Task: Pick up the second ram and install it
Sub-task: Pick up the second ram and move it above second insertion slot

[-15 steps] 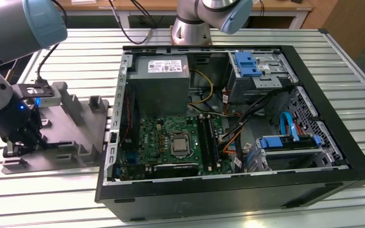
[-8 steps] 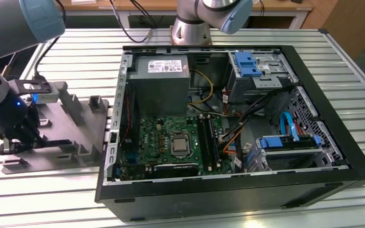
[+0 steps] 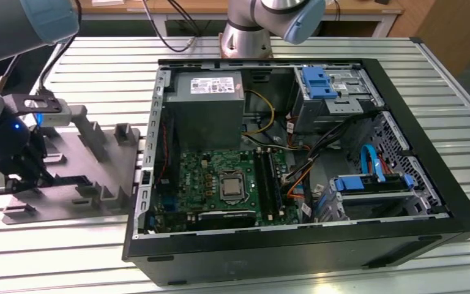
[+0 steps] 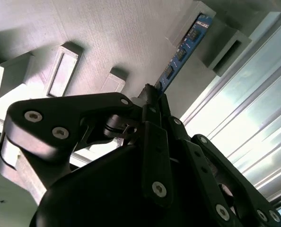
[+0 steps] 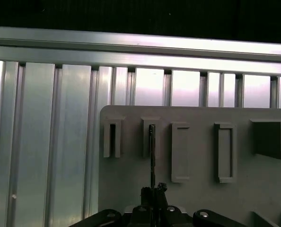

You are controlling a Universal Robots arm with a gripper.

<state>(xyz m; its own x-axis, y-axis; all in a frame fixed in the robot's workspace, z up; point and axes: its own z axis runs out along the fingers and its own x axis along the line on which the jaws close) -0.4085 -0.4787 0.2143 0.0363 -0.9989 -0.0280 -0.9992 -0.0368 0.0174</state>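
Note:
The second ram point(image 4: 178, 54) is a thin blue stick with black chips. It lies with its far end in a slot of the grey holder block point(image 4: 107, 38). In the first wrist view the ram point(image 5: 152, 156) shows edge-on, running from a slot of the holder block point(image 5: 197, 189) to my gripper point(image 5: 152, 190). My gripper point(image 4: 152, 94) is shut on the stick's near end. In the exterior view the gripper point(image 3: 8, 180) hangs low over the holder block point(image 3: 96, 165), at the exterior view's left.
An open computer case point(image 3: 300, 245) lies to the exterior view's right of the holder. Inside are the green motherboard point(image 3: 210, 165), its memory slots point(image 3: 265, 180), cables and blue drive bays point(image 3: 325, 82). Everything rests on a slatted aluminium table point(image 3: 55, 257).

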